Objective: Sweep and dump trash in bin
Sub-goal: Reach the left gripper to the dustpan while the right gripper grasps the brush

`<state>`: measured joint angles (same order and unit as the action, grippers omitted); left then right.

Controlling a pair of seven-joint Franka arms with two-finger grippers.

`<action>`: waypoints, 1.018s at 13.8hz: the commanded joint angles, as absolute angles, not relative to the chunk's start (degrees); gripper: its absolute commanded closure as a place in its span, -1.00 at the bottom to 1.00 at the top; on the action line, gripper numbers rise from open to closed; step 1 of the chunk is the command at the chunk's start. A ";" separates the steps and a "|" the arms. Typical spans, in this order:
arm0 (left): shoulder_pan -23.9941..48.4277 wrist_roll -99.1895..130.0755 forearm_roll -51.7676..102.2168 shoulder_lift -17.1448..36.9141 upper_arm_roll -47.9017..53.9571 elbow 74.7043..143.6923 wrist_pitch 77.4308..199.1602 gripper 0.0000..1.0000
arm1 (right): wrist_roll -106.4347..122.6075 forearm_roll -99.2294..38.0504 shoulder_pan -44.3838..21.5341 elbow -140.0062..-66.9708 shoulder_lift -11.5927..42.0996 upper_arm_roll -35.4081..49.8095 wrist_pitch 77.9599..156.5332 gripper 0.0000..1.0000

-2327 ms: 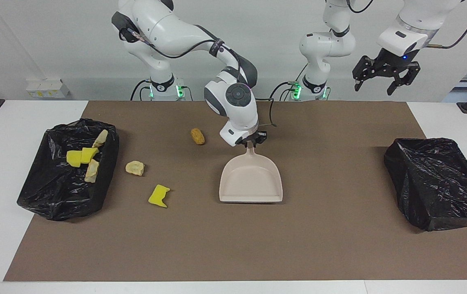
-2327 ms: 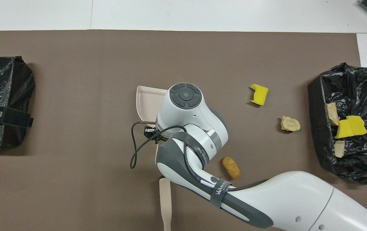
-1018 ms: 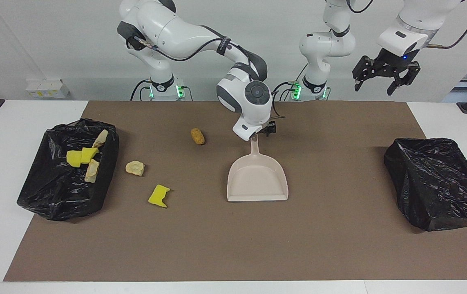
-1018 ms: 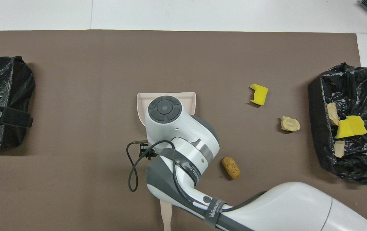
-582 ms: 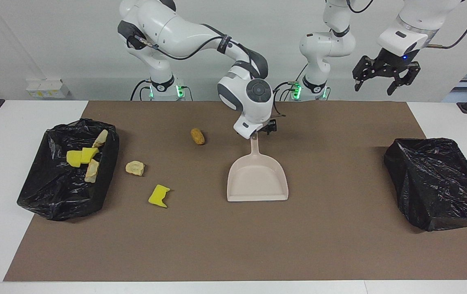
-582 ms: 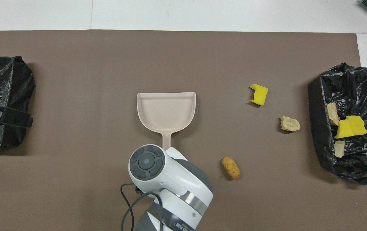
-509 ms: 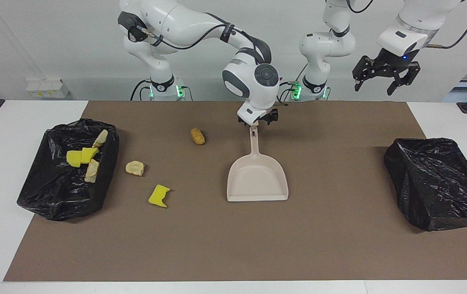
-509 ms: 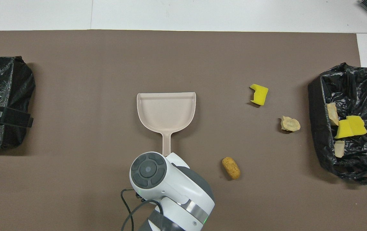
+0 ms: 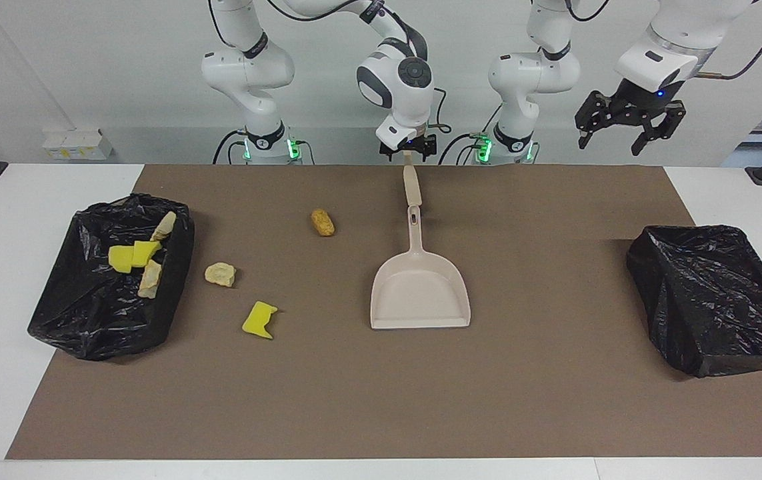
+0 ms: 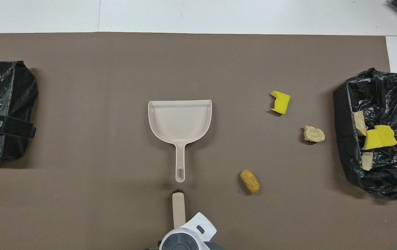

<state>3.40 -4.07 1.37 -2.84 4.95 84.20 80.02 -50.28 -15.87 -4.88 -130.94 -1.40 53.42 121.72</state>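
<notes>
Loose trash lies on the brown mat toward the right arm's end: an orange-brown lump (image 9: 322,222) (image 10: 250,181), a tan lump (image 9: 220,274) (image 10: 314,134) and a yellow sponge chunk (image 9: 259,320) (image 10: 280,102). More yellow and tan scraps (image 9: 133,256) (image 10: 379,137) sit in the black-lined bin (image 9: 87,327) (image 10: 386,86) at that end. My right gripper (image 9: 409,149) hangs open over the end of the brush handle (image 9: 411,187) (image 10: 178,208) nearest the robots, holding nothing. My left gripper (image 9: 611,141) waits open, raised over the left arm's end of the table.
The beige dustpan (image 9: 421,293) (image 10: 180,119) lies flat mid-mat, its handle pointing at the robots and nearly meeting the brush handle. A second black-lined bin (image 9: 714,300) (image 10: 0,86) stands at the left arm's end. White table borders the mat.
My right gripper has left the dustpan handle and drawn back toward the robots, ending over the brush. The dustpan stays flat where it was set. The left arm has not moved.
</notes>
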 commanded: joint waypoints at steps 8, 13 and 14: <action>6.85 -2.91 1.32 -1.94 6.24 89.89 91.03 -1.00 | -43.76 -20.21 -3.96 -135.62 -4.04 55.99 125.77 0.83; 16.42 10.36 1.32 0.17 6.24 104.39 109.66 -1.00 | -43.33 -21.18 -3.69 -132.64 -5.44 53.98 122.63 1.00; 18.35 11.50 1.32 1.22 6.15 105.63 110.99 -1.00 | -42.63 -21.18 -3.69 -132.28 -7.62 51.44 119.21 1.00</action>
